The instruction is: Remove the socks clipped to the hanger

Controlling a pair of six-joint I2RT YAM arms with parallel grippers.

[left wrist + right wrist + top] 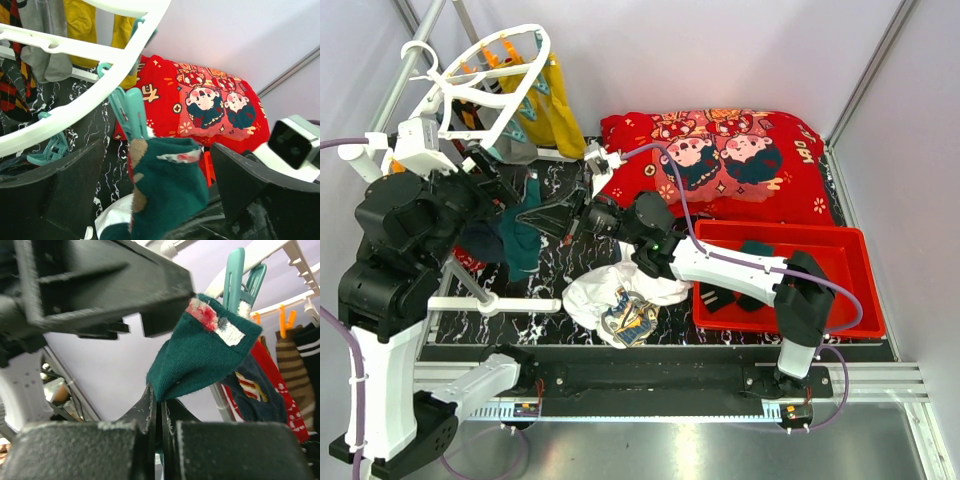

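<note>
A dark teal sock (170, 185) hangs from a teal clip (130, 112) on the white oval hanger (100, 85). My left gripper (160, 200) is open, with one finger on each side of the sock. My right gripper (162, 405) is shut on the sock's (205, 355) middle, below the clip (240, 275). In the top view the hanger (525, 88) hangs tilted at the back left, and both grippers, left (510, 185) and right (545, 215), meet at the teal sock (520, 245). Brown-striped (292, 365), red and black-and-white socks hang behind. Yellow socks (555, 110) hang at the far side.
A red tray (775, 228) holding dark socks stands at the right. A red cartoon blanket (740, 160) lies behind it. A heap of white cloth (605, 290) lies at the front middle. The grey metal rail frame stands at the left.
</note>
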